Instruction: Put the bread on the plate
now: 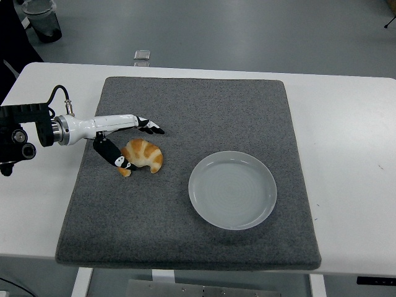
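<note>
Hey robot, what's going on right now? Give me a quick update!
Left hand open around bread, no grip yet. Plate empty, right of bread. Path clear.

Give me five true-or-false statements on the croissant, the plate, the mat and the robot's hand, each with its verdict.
1. The croissant lies on the plate. False: it lies on the grey mat, left of the plate.
2. The plate holds nothing. True.
3. The left hand is at the croissant, thumb against its left end. True.
4. The right hand is over the plate. False: it is out of view.
5. The plate sits on the bare white table. False: it sits on the mat.
</note>
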Available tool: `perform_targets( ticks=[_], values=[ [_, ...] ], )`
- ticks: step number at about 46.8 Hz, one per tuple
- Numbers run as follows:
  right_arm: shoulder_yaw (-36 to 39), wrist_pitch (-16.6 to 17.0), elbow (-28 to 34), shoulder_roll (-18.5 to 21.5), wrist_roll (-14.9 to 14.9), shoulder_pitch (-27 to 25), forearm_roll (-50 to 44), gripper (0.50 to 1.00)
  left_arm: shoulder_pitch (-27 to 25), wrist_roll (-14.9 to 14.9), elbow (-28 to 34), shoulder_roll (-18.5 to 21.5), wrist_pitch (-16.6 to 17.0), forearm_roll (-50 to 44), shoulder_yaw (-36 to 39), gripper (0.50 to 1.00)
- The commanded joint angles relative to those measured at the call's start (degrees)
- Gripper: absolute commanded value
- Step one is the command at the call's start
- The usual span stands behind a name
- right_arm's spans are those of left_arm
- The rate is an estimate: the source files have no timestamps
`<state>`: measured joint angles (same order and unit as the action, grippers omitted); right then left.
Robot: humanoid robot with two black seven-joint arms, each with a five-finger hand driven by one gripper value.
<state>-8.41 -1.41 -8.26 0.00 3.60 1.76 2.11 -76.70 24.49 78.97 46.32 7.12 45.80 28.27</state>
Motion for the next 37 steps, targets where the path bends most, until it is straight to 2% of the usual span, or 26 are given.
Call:
perform_targets(
  ticks=[1, 17, 23, 30, 35, 37],
  values=[
    [0.06, 0.01, 0.00, 0.00, 0.00, 0.00, 0.00, 0.932, 1.02, 0.29, -1.01, -0.09, 0.00, 0.17, -0.85, 0.934],
    [0.06, 0.01, 0.00, 0.00, 0.00, 0.00, 0.00, 0.930, 5.51, 1.87, -4.97, -3.43, 0.09, 0.61, -3.84, 0.930],
    [0.06, 0.01, 0.00, 0.00, 0.00, 0.00, 0.00, 0.930, 6.12, 1.96, -6.02, -4.13, 0.09, 0.61, -3.92, 0.896],
    [0.06, 0.01, 0.00, 0.00, 0.00, 0.00, 0.00, 0.930, 6.21, 2.31, -7.60, -4.75, 0.27, 0.61, -3.92, 0.823],
    [0.06, 0.01, 0.00, 0.00, 0.00, 0.08, 0.00, 0.932, 6.21, 2.58, -8.39, -5.36, 0.27, 0.61, -3.92, 0.816],
    [0.06, -0.08, 0.00, 0.00, 0.00, 0.08, 0.00, 0.930, 6.21, 2.66, -8.66, -5.45, 0.27, 0.61, -3.92, 0.791]
  ],
)
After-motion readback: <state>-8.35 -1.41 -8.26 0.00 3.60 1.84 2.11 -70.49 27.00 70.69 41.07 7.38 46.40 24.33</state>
